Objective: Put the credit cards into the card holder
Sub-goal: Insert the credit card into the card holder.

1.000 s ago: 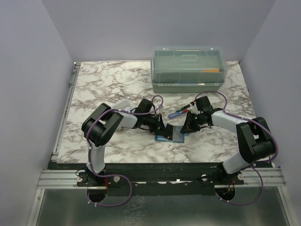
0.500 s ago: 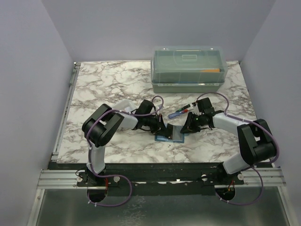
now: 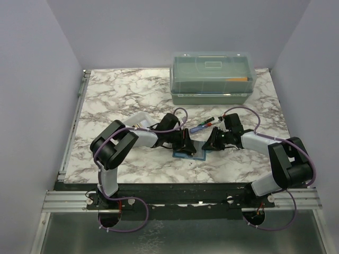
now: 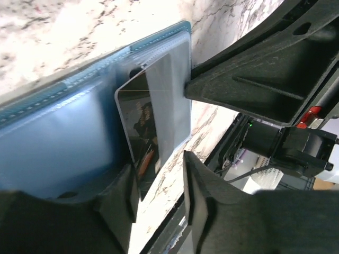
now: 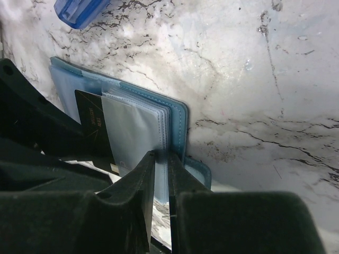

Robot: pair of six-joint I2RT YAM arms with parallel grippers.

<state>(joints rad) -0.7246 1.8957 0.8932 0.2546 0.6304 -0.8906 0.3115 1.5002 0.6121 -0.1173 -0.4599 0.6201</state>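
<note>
The teal card holder point(image 3: 192, 154) lies open on the marble table between both arms, its clear sleeves fanned out. A dark credit card point(image 4: 145, 116) with gold and orange markings sits partly inside one sleeve, its lower end sticking out. My left gripper point(image 4: 159, 169) is open; the card's lower corner lies by one finger point(image 4: 119, 206) and nothing is pinched. My right gripper point(image 5: 161, 156) is shut on the card holder's point(image 5: 180, 121) clear sleeves at their edge. The same credit card point(image 5: 91, 121) shows beyond the sleeves. In the top view the left gripper point(image 3: 184, 144) and right gripper point(image 3: 208, 143) flank the holder.
A large translucent lidded box point(image 3: 212, 76) stands at the back of the table. A blue pen-like object point(image 3: 200, 127) lies just behind the holder and shows as a blue object point(image 5: 79, 10) in the right wrist view. Both arms crowd the holder.
My left gripper has opened and let go of the card, which stays in the sleeve. The left arm shifted slightly right. The right gripper keeps its hold.
</note>
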